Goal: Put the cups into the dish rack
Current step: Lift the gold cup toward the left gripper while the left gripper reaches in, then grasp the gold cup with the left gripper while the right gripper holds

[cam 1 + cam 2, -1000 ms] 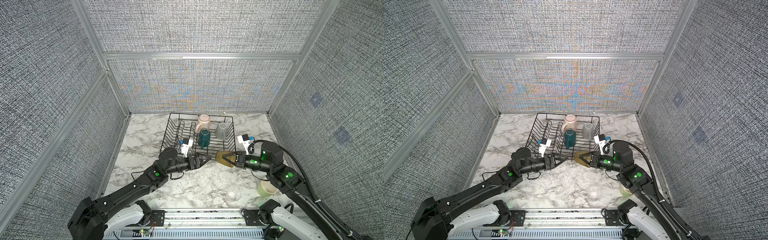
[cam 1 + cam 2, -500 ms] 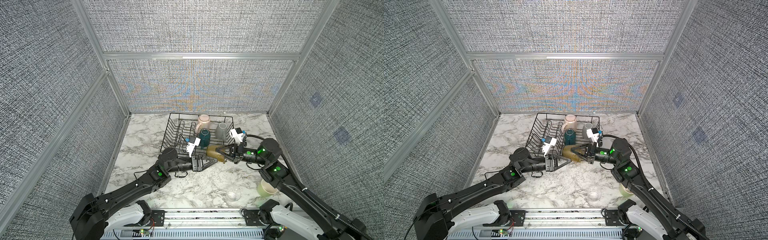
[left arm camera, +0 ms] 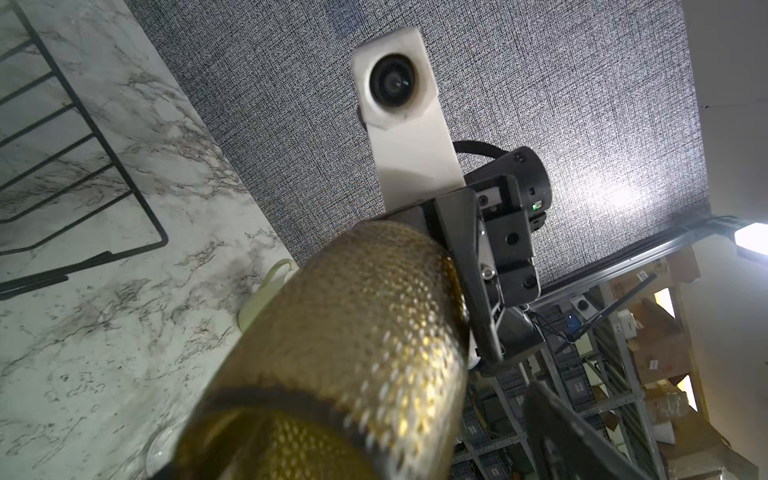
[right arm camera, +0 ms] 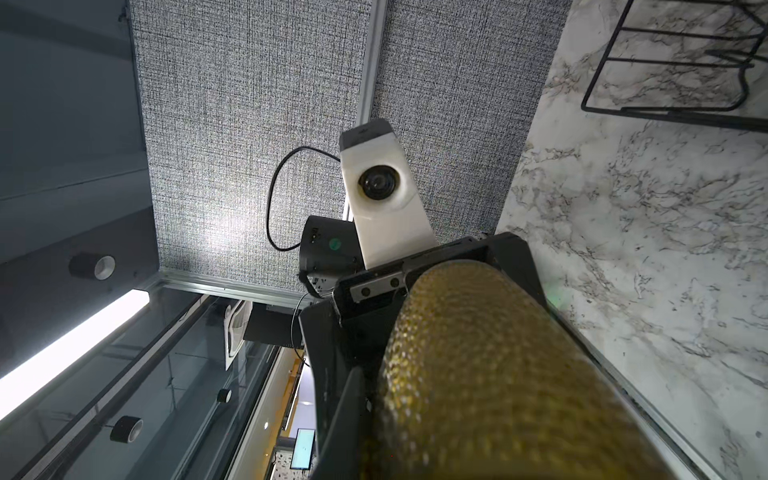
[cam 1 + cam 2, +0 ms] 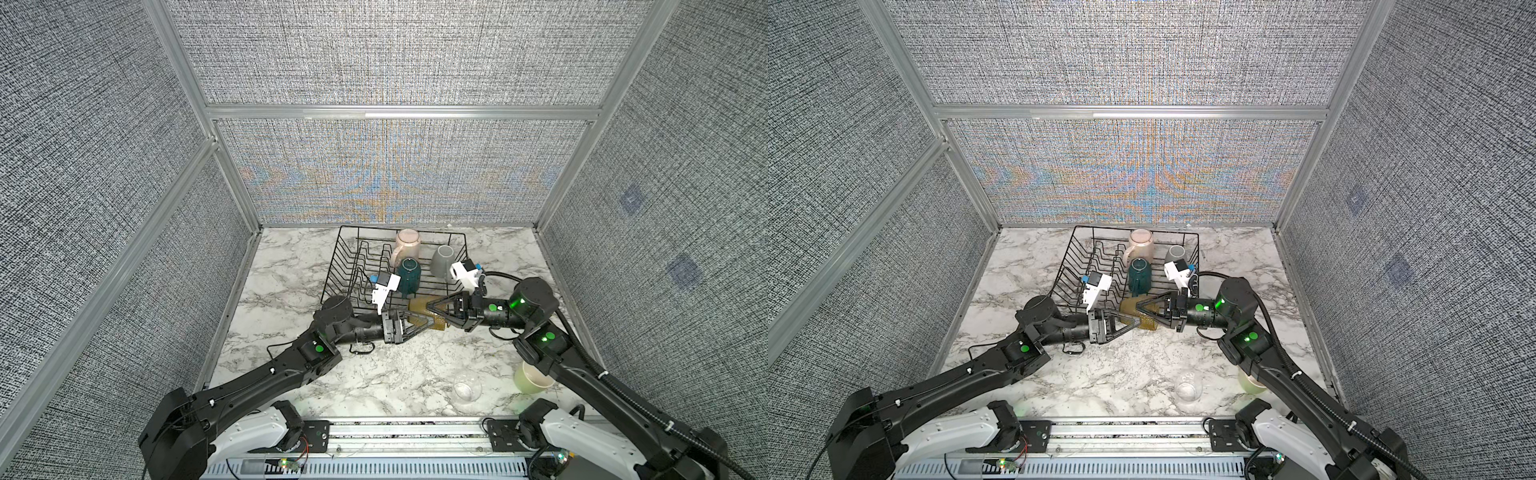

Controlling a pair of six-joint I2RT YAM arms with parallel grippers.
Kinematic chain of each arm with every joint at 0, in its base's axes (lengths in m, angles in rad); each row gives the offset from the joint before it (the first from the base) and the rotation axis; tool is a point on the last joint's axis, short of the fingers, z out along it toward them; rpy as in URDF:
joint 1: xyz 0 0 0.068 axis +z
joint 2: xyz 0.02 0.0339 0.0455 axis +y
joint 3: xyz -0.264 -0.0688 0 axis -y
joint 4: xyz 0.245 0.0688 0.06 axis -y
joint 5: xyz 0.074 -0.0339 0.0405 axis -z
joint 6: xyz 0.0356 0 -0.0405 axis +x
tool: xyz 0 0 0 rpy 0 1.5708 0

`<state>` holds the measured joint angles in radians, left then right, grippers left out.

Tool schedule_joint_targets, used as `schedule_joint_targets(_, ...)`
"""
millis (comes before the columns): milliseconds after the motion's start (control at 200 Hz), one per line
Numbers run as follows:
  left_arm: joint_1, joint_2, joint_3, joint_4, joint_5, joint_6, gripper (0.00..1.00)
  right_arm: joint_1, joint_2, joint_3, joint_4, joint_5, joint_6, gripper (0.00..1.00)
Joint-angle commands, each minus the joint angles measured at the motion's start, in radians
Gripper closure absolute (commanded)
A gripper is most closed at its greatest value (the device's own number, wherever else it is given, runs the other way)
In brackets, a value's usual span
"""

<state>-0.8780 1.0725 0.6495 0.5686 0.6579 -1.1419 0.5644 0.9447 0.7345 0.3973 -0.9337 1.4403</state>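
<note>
The amber tumbler (image 5: 417,306) (image 5: 1128,307) lies level in the air just in front of the dish rack (image 5: 332,266) (image 5: 1068,257). My right gripper (image 5: 429,308) (image 5: 1140,310) is shut on one end of it. From the other side my left gripper (image 5: 430,321) (image 5: 1135,322) is open, its fingers straddling the glass. The tumbler (image 3: 353,332) (image 4: 478,374) fills both wrist views. In the rack stand a pale pink mug (image 5: 407,245), a dark teal mug (image 5: 409,276) and a grey mug (image 5: 442,262). A clear glass (image 5: 467,388) and a yellow-green cup (image 5: 528,378) sit on the table at the front right.
The marble table (image 5: 291,266) is walled by grey fabric panels on three sides. The rack's upright dividers (image 5: 365,266) fill its left half. An aluminium rail (image 5: 395,428) runs along the front edge. The right arm passes over the yellow-green cup.
My right gripper has carried the amber tumbler left and toward the rack. My left gripper has turned a little and now has its open fingers around the glass.
</note>
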Motion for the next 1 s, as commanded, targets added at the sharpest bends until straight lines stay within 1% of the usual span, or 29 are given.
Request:
schedule_joint_targets(0, -0.001, -0.013, 0.015, 0.082, 0.033, 0.005, 0.05, 0.019, 0.005, 0.011, 0.064, -0.076, 0.002, 1.00)
schedule_joint_targets(55, -0.001, -0.011, 0.022, 0.071, 0.040, 0.009, 0.06, 0.032, 0.000, 0.020, 0.044, -0.083, -0.017, 1.00)
schedule_joint_targets(120, -0.001, -0.010, 0.020, 0.096, 0.046, -0.003, 0.09, 0.045, -0.010, 0.029, 0.012, -0.077, -0.038, 1.00)
schedule_joint_targets(260, -0.001, -0.010, 0.015, 0.121, 0.064, 0.002, 0.12, 0.047, -0.025, 0.054, -0.070, -0.076, -0.099, 1.00)
schedule_joint_targets(345, -0.001, -0.005, 0.011, 0.125, 0.053, -0.008, 0.16, 0.048, -0.020, 0.060, -0.083, -0.075, -0.107, 1.00)
schedule_joint_targets(450, -0.001, 0.002, 0.000, 0.183, 0.043, -0.044, 0.20, 0.047, -0.011, 0.058, -0.081, -0.076, -0.115, 1.00)
schedule_joint_targets(525, -0.001, 0.001, -0.004, 0.170, 0.022, -0.058, 0.19, 0.047, -0.005, 0.055, -0.089, -0.085, -0.139, 1.00)
schedule_joint_targets(645, -0.001, -0.006, -0.012, 0.159, -0.031, -0.104, 0.14, 0.047, -0.004, 0.050, -0.087, -0.082, -0.184, 1.00)
schedule_joint_targets(750, -0.001, -0.012, -0.022, 0.173, -0.060, -0.144, 0.08, 0.048, -0.016, 0.053, -0.086, -0.077, -0.257, 1.00)
schedule_joint_targets(870, -0.001, -0.020, -0.025, 0.159, -0.087, -0.177, 0.08, 0.050, -0.039, 0.039, -0.075, -0.034, -0.329, 1.00)
schedule_joint_targets(995, -0.001, -0.020, -0.046, 0.199, -0.109, -0.208, 0.09, 0.056, -0.056, 0.019, -0.056, -0.019, -0.417, 1.00)
